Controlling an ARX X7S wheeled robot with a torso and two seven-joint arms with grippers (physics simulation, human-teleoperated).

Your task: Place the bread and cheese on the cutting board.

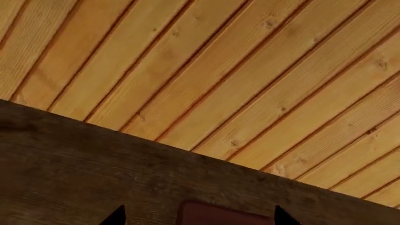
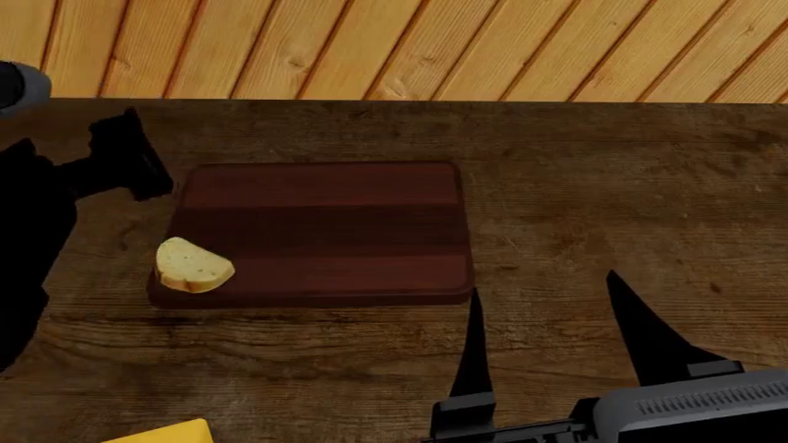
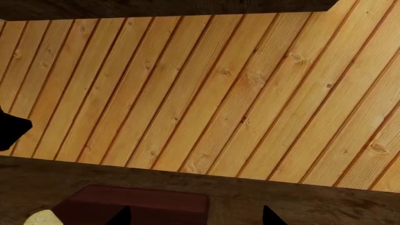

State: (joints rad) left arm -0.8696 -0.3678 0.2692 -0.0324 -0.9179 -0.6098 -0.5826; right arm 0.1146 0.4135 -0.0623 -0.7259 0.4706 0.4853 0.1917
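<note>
The cutting board point(image 2: 320, 231) lies flat in the middle of the countertop. The bread point(image 2: 192, 266) rests on the board's front left corner. A corner of the yellow cheese point(image 2: 161, 432) shows on the counter at the head view's bottom left, apart from the board. My left gripper point(image 2: 129, 152) hovers just left of the board's far left corner; it is open and empty in the left wrist view point(image 1: 200, 216), with a board corner point(image 1: 218, 216) between its tips. My right gripper point(image 2: 543, 282) is open and empty, right of the board's front right corner. The right wrist view shows the board point(image 3: 137, 201) and bread point(image 3: 40, 218).
The brown grained countertop point(image 2: 591, 185) runs back to a light wooden plank wall point(image 2: 407, 46). The counter's far edge lies just behind the board. My dark left arm point(image 2: 31, 240) fills the head view's left side.
</note>
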